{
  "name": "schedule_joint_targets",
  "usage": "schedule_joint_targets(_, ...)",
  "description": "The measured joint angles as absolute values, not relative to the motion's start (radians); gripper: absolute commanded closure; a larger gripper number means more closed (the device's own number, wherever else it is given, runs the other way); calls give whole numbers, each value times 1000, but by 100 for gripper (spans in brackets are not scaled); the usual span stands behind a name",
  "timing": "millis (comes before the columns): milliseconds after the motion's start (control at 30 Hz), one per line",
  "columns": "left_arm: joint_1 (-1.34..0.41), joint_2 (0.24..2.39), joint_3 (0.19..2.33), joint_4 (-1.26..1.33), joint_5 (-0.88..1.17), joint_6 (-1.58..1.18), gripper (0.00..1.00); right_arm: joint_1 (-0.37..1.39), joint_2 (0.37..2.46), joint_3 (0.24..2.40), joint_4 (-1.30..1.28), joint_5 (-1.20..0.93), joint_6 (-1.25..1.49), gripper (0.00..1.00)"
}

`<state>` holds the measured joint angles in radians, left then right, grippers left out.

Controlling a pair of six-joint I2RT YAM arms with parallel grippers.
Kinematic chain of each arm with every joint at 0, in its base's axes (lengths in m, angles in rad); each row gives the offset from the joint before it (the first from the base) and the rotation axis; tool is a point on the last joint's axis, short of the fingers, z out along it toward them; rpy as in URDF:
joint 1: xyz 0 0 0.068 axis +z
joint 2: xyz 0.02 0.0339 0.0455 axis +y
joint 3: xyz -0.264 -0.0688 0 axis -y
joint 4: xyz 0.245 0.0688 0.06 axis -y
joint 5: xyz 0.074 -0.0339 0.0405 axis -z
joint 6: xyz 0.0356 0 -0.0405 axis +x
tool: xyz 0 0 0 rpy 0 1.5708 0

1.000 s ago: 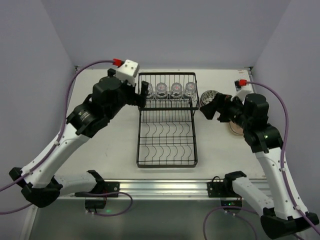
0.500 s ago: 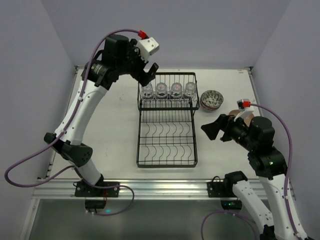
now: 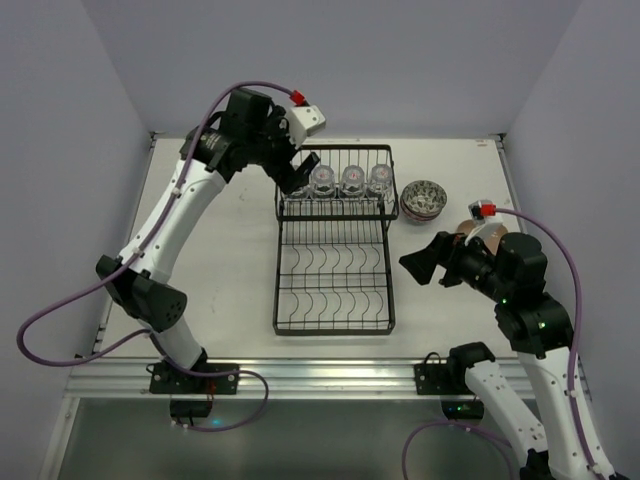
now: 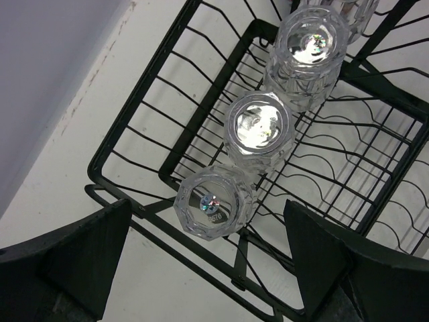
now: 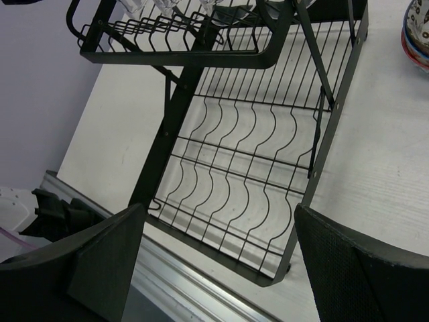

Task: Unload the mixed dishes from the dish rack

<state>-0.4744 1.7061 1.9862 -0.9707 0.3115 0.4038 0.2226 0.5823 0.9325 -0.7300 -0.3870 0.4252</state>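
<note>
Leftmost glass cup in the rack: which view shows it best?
Left wrist: the cup shows whole, framed by the left claw. Top external has that claw over it; right wrist crops the cups at its top edge.

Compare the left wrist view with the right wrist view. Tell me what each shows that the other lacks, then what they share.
Left wrist only: a full look down on three glass cups in a row on the upper shelf, the nearest framed by the left gripper, jaws open. Right wrist only: most of the lower tray with bare curved dividers, an edge of the bowls on the table, the metal rail. Both: the black dish rack, the white table, and open jaws; the right gripper is open too.
</note>
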Motion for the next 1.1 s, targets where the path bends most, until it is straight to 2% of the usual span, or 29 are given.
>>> schedule_joint_targets(333, -469, 1761, 1980, -972, 255, 407, 2, 223, 582, 933, -734, -413, 424, 6)
schedule_joint_targets(600, -470, 1771, 1974, -971, 242, 408, 6, 223, 582, 931, -733, -419, 423, 6)
schedule_joint_targets(633, -471, 1773, 1974, -971, 242, 408, 9, 223, 582, 930, -733, -420, 423, 6)
schedule_joint_targets(767, -484, 1790, 1974, -970, 237, 409, 13, 223, 582, 926, -732, -425, 421, 6)
schedule_joint_targets(800, -488, 1796, 1974, -970, 234, 410, 14, 223, 582, 925, -733, -429, 421, 6)
schedule_joint_targets(867, -500, 1807, 1974, -971, 227, 408, 28, 223, 582, 925, -732, -435, 419, 6)
schedule_joint_targets(1000, -517, 1818, 1966, -975, 202, 407, 35, 223, 582, 924, -732, -438, 418, 6)
schedule_joint_targets(1033, -519, 1818, 1965, -976, 196, 407, 44, 223, 582, 923, -732, -438, 418, 6)
schedule_joint_targets(1100, -521, 1817, 1965, -974, 185, 404, 47, 223, 582, 923, -731, -439, 418, 6)
